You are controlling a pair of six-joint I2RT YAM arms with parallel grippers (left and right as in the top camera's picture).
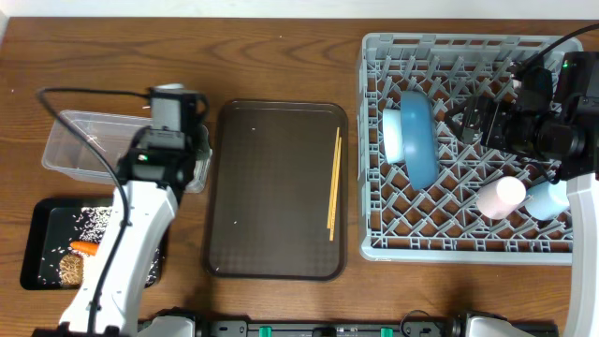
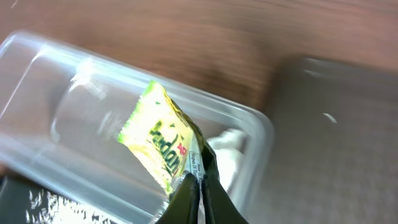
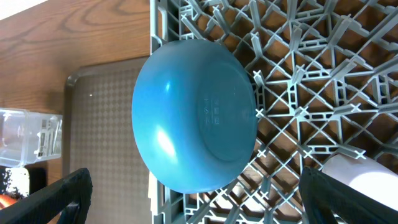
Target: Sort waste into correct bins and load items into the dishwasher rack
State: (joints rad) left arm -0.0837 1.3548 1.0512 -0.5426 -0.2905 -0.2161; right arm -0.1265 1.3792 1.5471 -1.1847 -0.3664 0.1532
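Pinched at its lower corner by the closed left jaws, the crumpled silvery yellow-green wrapper point(image 2: 158, 140) is held at frame centre over the clear rectangular plastic tub point(image 2: 74, 68). Light, soft, slippery foil is judged to need an edge grip. The right jaws are spread wide and empty before the large round blue plate point(image 3: 196, 118).

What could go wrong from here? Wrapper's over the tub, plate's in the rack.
1. The left gripper pinches the wrapper by one end over the clear tub, near its wall; released, it could cling to the fingers or catch the rim.
2. The right gripper is open close to the blue plate standing on edge in the rack; a brush could tip it.
3. The chopsticks lie flat on the brown tray; thin, likely hard to pinch.
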